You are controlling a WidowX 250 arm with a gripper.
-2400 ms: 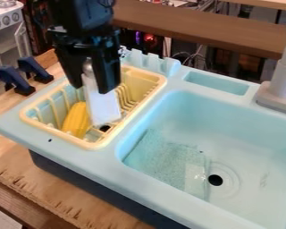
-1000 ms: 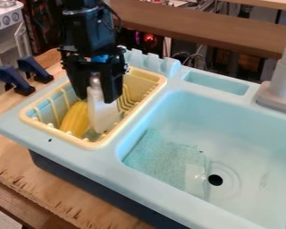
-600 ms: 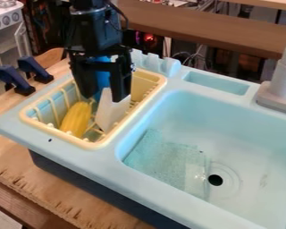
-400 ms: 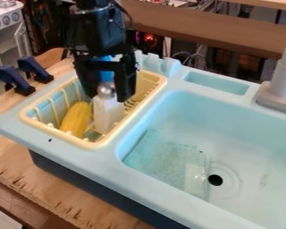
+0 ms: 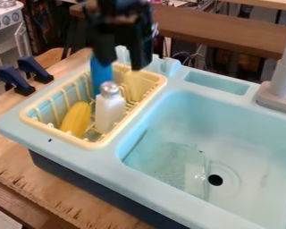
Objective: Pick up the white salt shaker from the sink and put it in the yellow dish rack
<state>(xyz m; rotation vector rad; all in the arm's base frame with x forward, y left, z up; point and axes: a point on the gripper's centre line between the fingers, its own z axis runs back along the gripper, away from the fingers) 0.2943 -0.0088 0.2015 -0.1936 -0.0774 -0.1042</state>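
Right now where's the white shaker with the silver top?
The white shaker stands in the yellow dish rack, right of the yellow corn.

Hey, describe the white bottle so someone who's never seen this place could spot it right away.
Find the pale blue sink, then the yellow rack set into its left end in the picture. Inside, the white bottle stands upright between the yellow corn and the rack's side nearest the basin. Unlike the corn or the blue thing behind, it has a rounded silver cap.

You have a glossy, smooth plastic-looking sink (image 5: 163, 190). The bottle cap (image 5: 110, 87) appears metallic; the worktop (image 5: 68, 197) is rough wood
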